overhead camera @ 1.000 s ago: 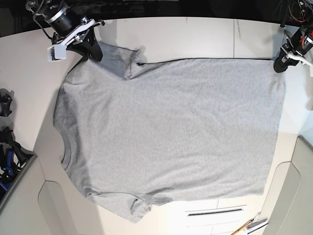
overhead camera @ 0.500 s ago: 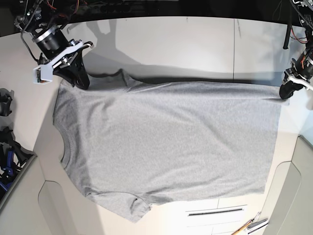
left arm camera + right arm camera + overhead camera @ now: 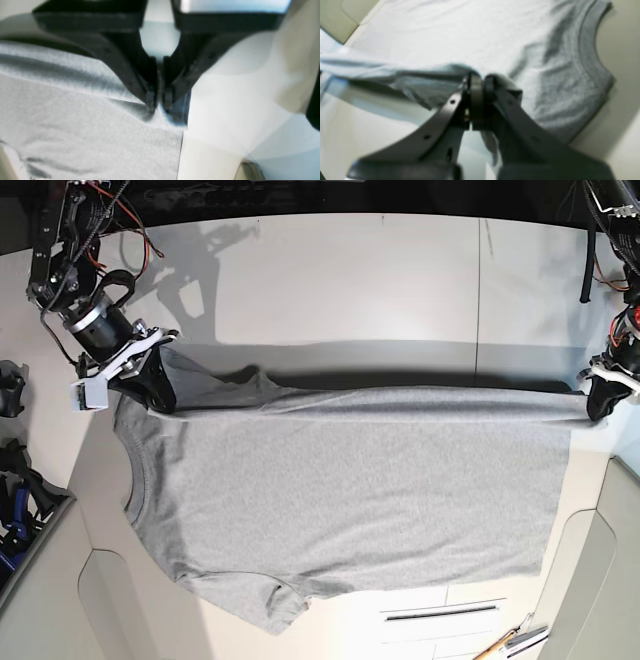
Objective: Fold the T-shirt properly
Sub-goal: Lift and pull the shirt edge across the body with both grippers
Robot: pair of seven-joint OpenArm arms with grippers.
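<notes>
The light grey T-shirt (image 3: 350,490) lies plain side up on the white table (image 3: 350,280), neck to the left, hem to the right. Its far edge is lifted and stretched in a fold between my grippers. My right gripper (image 3: 160,395) is shut on the shirt's far shoulder, with the ribbed neck (image 3: 588,50) just beyond it in the right wrist view (image 3: 478,85). My left gripper (image 3: 597,405) is shut on the far hem corner, and the left wrist view (image 3: 158,106) shows its fingertips pinching cloth (image 3: 87,125). No lettering shows.
The near sleeve (image 3: 275,605) hangs toward the table's front edge. A drawer handle (image 3: 440,613) and tools (image 3: 515,642) sit at the bottom right. Dark clamps (image 3: 15,480) stand at the left edge. Bare tabletop lies behind the shirt.
Both grippers have pulled the shirt's far edge toward the front, folding it over. The far sleeve has been drawn into the fold.
</notes>
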